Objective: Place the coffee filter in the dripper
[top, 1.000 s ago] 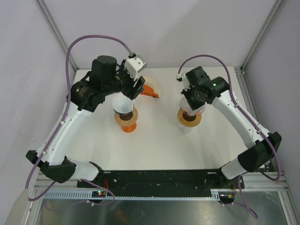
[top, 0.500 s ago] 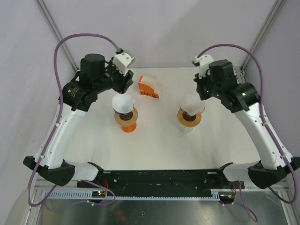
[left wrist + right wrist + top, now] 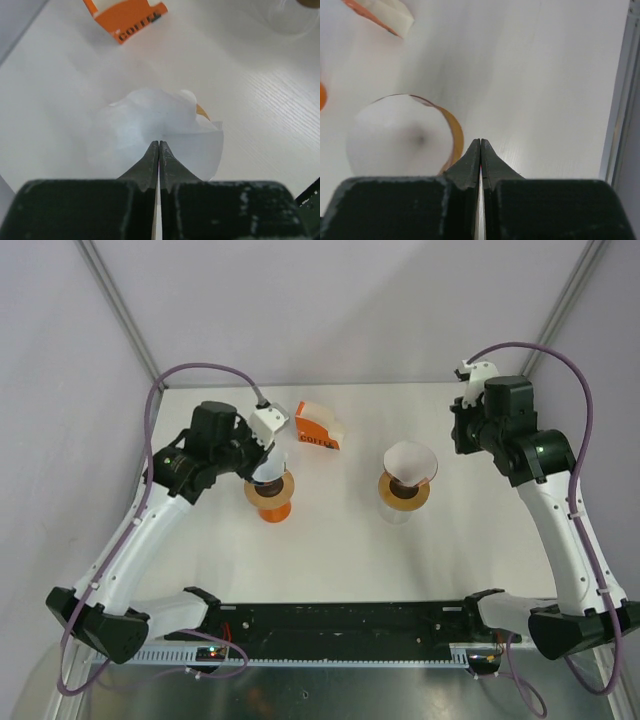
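The white desk [image 3: 330, 540] carries both arms. The left arm [image 3: 150, 530] folds in from lower left, its wrist over the orange dripper [image 3: 270, 502]. The right arm [image 3: 560, 510] stretches up the right side. Seen from above, both wrists hide their fingers.

The left end effector [image 3: 159, 144] is pressed together against the coffee filter [image 3: 150, 120] sitting in that dripper; whether any paper is caught is unclear. The right end effector [image 3: 480, 142] is pressed together on nothing, beside the second dripper [image 3: 451, 135], which holds the second filter [image 3: 395, 140].

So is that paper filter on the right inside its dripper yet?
In. The white filter sits opened as a cone in the right dripper, whose brown rim shows below its edge.
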